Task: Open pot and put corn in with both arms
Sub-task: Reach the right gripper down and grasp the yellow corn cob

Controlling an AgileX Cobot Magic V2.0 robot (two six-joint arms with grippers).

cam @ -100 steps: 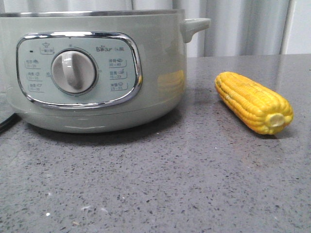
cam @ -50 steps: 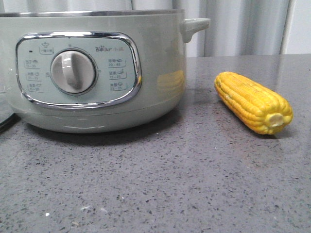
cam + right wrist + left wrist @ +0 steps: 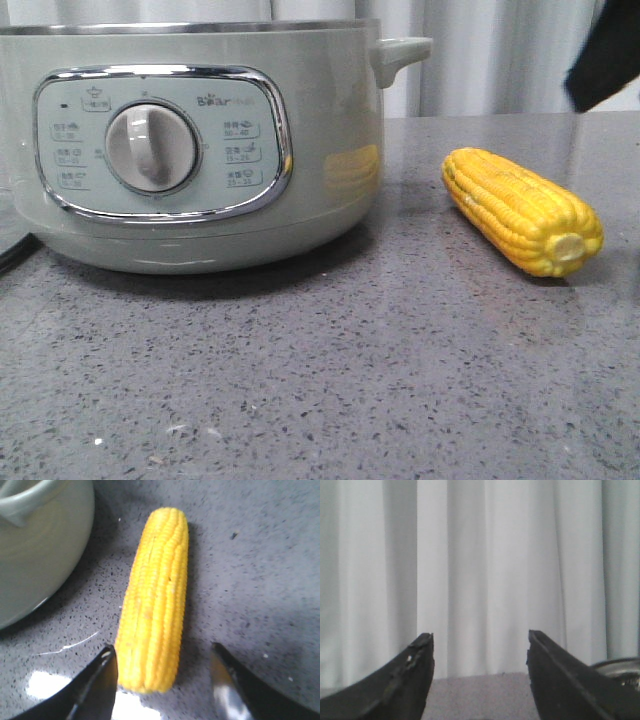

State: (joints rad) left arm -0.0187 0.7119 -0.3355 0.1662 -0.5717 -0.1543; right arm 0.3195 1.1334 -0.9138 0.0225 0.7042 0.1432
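The pale-green pot (image 3: 190,140) stands at the left of the grey table, dial facing me; its left side is cut off by the frame. The yellow corn (image 3: 522,210) lies on the table to its right, pale stub end toward me. A black part of my right arm (image 3: 605,60) shows above and behind the corn. In the right wrist view my right gripper (image 3: 161,649) is open above the corn (image 3: 155,600), its near end between the fingers, with the pot's wall (image 3: 35,545) beside it. My left gripper (image 3: 480,645) is open and empty, facing the curtain.
A white curtain (image 3: 500,50) hangs behind the table. In the left wrist view a shiny round metal edge (image 3: 620,667) shows beside one finger. A dark cable (image 3: 10,255) lies at the pot's left foot.
A black part of my right arm has come into the front view at the upper right, above the corn. The pot and the corn have not moved.
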